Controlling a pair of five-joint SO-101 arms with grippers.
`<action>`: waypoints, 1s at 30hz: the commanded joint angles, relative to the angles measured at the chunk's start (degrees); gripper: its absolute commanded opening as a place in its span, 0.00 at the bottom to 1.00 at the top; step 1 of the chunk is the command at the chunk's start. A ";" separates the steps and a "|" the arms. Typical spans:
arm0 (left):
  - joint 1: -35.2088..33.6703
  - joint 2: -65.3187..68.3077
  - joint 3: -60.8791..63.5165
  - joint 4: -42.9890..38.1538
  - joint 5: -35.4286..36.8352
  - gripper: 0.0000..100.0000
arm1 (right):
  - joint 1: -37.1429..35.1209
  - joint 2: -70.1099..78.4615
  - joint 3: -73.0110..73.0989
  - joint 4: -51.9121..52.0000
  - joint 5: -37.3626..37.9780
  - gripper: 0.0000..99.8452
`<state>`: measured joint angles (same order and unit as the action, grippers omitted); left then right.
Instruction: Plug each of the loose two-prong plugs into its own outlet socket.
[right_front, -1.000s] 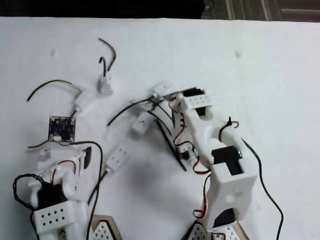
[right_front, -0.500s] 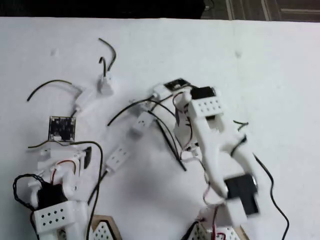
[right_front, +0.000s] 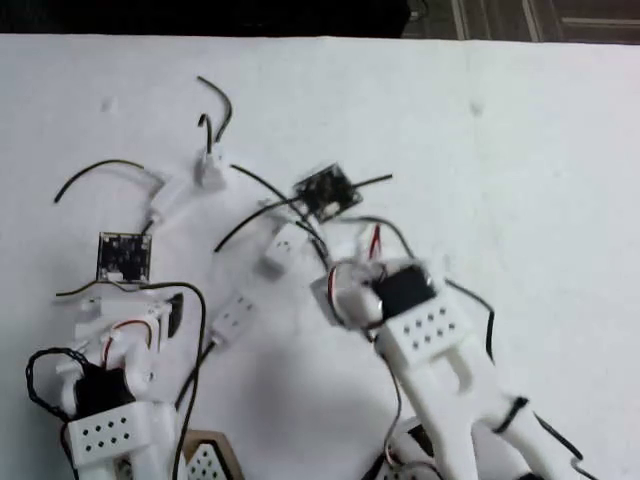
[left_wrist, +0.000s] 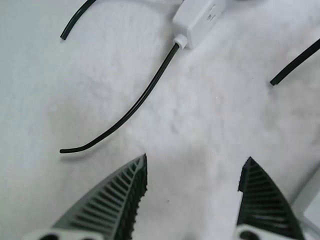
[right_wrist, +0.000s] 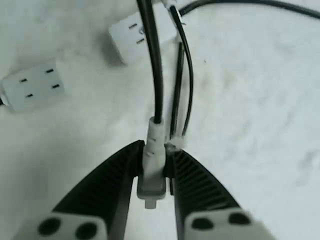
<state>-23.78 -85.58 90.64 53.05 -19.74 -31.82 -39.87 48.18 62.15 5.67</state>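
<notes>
My right gripper (right_wrist: 152, 165) is shut on a white two-prong plug (right_wrist: 152, 172) whose black cord runs away from the fingers. In the high view this gripper (right_front: 335, 292) sits mid-table, just right of two white outlet blocks (right_front: 284, 246) (right_front: 235, 314). The right wrist view shows both blocks ahead, one (right_wrist: 34, 90) with two socket pairs and one (right_wrist: 137, 34) under the cords. My left gripper (left_wrist: 195, 167) is open over bare table near the front left (right_front: 172, 310). Ahead of it lies a white connector (left_wrist: 199, 17) with a black cord. Two more white plugs (right_front: 210, 172) (right_front: 165, 200) lie at the back left.
A small black circuit board (right_front: 123, 256) is mounted on the left arm and another (right_front: 325, 190) on the right arm, above looping black cords (right_front: 250, 225). The white table (right_front: 520, 150) has free room on its right and far side.
The right arm has pulled back toward the table's front with the plug in its gripper. The left arm has not moved.
</notes>
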 joint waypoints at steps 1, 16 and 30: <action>0.04 -0.75 -0.35 0.00 0.18 0.29 | -3.91 -5.85 5.10 -11.21 -3.43 0.02; 0.04 -0.75 -0.44 -0.26 0.44 0.29 | -14.55 -7.52 25.14 -54.81 -8.35 0.02; 9.27 -0.75 -10.55 -8.97 17.58 0.30 | -17.36 -13.05 27.96 -57.80 -9.41 0.02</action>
<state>-19.74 -85.58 82.81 49.71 -6.46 -48.62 -48.40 75.87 5.54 -3.12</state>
